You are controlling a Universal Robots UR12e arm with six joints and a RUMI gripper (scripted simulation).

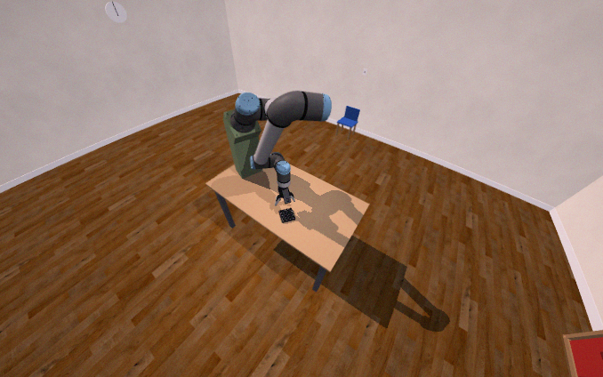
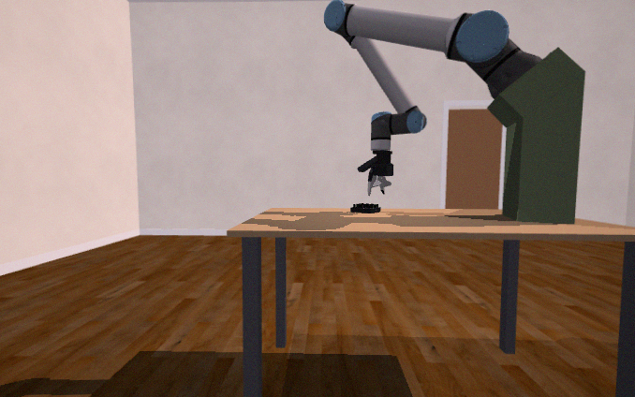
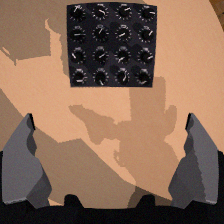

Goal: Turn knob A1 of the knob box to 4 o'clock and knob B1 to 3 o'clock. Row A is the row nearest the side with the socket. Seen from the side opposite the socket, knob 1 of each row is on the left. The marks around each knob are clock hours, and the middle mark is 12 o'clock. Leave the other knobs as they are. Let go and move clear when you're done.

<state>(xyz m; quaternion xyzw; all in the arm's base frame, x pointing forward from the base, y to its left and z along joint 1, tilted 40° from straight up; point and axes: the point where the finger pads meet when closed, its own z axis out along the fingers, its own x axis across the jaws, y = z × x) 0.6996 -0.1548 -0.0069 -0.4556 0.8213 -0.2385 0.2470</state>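
Note:
The dark knob box [image 1: 287, 215] [image 2: 365, 208] [image 3: 112, 45] lies flat on the table. In the wrist view it is at the top middle, with several knobs in a four-by-four grid, each with a white pointer line and a ring of light marks. The socket does not show, so I cannot tell which row is A. The pointers stand at differing angles, too small to read surely as hours. My gripper [image 1: 285, 202] [image 2: 376, 193] [image 3: 110, 114] is open and empty. It points down above the table, higher than the box and a little to the pedestal's side of it, touching nothing.
The wooden table [image 1: 247, 200] [image 2: 310, 234] carries the box, with arm shadows across its top. The green pedestal [image 1: 243, 154] [image 2: 547, 148] holds the arm at one end of the table. A blue chair [image 1: 348, 122] stands far off by the wall.

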